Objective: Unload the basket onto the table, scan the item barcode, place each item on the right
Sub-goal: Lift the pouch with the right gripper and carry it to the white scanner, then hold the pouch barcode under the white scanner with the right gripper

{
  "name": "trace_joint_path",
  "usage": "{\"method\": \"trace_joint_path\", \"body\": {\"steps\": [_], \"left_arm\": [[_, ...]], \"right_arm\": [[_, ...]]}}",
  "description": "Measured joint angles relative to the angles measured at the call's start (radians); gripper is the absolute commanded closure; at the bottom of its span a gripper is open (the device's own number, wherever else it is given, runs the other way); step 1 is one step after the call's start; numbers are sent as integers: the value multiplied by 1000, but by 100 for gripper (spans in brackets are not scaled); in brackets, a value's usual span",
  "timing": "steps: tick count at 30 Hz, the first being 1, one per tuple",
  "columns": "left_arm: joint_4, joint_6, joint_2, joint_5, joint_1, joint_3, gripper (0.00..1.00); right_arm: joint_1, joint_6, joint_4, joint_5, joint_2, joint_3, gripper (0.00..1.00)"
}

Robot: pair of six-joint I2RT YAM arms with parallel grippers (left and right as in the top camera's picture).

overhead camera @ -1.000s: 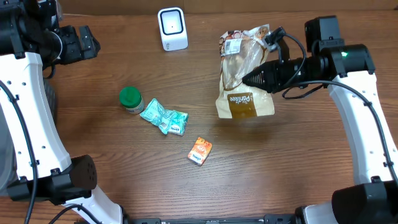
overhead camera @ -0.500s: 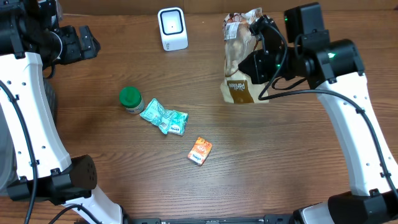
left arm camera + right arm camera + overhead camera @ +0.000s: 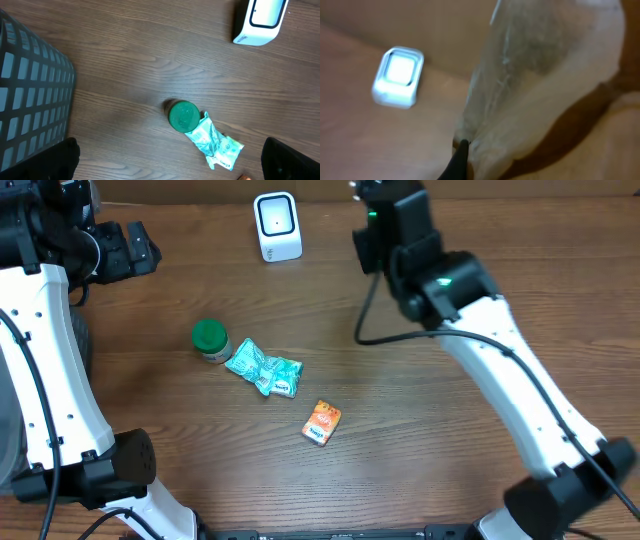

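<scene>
- Well, the bag (image 3: 545, 75) is thin see-through plastic, crinkly and shiny, with a brown part lower down (it is too blurry to spot any barcode).
- The scanner (image 3: 277, 225) is a small white box with round corners and a smooth front window. It stands at the back of the brown wooden table (image 3: 200, 470).
- The bag is to the right of the scanner and apart from it. From above it is hidden under the right arm (image 3: 480, 330).
- The right gripper (image 3: 462, 152) is closed tight, pinching a fold of the bag. Only one thin dark fingertip shows.
- The right arm stretches long across the table to the far edge, ending next to the scanner.
- The left gripper (image 3: 140, 248) sits at the far left, its fingers spread wide with nothing between them.
- A round jar (image 3: 209, 338) with a green lid stands right beside some soft teal packets (image 3: 263, 370). A flat orange packet (image 3: 322, 422) lies apart from them. A dark basket (image 3: 30, 90) with a grid wall shows at the left.
</scene>
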Motion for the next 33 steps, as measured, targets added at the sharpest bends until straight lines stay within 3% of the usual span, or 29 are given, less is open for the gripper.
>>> {"method": "trace_joint_path", "body": {"steps": [6,17,23,33], "left_arm": [[-1,0,0,0,0,0,0],[-1,0,0,0,-2,0,0],[-1,0,0,0,-2,0,0],[-1,0,0,0,-2,0,0]], "right_arm": [[35,-263,254,117,178,1,96],[34,-710,671,145,430,1,96],[45,-829,753,145,537,2,96],[85,-887,840,155,627,2,96]]}}
